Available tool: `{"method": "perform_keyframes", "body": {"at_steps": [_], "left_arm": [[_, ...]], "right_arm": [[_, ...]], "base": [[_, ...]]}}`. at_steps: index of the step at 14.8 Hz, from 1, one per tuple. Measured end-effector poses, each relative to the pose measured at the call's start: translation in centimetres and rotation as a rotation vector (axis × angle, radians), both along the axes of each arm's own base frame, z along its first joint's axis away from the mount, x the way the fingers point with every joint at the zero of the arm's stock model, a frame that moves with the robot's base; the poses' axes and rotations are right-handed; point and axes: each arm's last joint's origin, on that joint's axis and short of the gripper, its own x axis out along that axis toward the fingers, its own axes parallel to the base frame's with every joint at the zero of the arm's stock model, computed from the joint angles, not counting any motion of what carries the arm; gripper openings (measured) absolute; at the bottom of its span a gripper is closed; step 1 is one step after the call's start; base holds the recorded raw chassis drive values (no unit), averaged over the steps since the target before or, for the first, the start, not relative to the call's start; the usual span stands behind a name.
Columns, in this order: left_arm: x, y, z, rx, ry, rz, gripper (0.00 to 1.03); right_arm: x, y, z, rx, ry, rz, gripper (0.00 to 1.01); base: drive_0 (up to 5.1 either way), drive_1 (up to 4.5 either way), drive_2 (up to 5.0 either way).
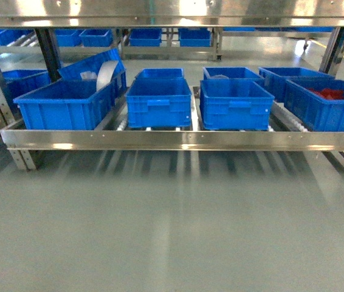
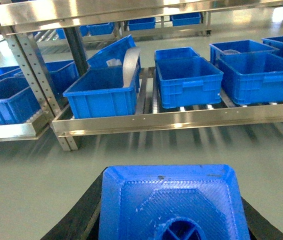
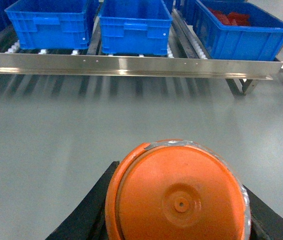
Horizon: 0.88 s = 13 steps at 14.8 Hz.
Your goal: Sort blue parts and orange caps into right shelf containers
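Blue part (image 2: pixel 171 205) is seen filling the bottom of the left wrist view, clamped between the dark fingers (image 2: pixel 76 225) of the left end effector (image 2: pixel 169 220), which is closed onto its sides. Orange cap (image 3: pixel 179 197) is likewise seen at 6 o'clock in the right wrist view, its round end face toward the camera, gripped between the dark fingers (image 3: pixel 89 210) of the right end effector (image 3: pixel 179 220). Both held things are kept well apart from the shelf rail (image 1: pixel 184 139), with a broad stretch of bare grey floor (image 1: pixel 160 225) left open in front of it. Neither end effector is seen in the head view. On the low steel shelf, blue crates (image 1: pixel 233 103) are lined in two rows behind the rail. The crate at 3 o'clock (image 1: pixel 327 103) is seen to hold red pieces (image 1: pixel 327 93); a tilted crate at 10 o'clock (image 1: pixel 93 66) holds a pale curved sheet (image 1: pixel 106 74). The two centre front crates appear empty.
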Motion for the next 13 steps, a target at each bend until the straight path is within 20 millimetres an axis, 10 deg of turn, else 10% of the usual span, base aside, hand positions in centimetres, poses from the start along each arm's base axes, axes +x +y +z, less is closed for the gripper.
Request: {"method": "perform_keyframes", "body": {"at_steps": [13], "left_arm": [[-0.01,0.00,-0.01,-0.001,0.000,0.001,0.45]], "right_arm": [[-0.02,0.00,-0.03,0.000,0.001,0.000,0.45]], "base": [[0.0,0.00,0.0]]}}
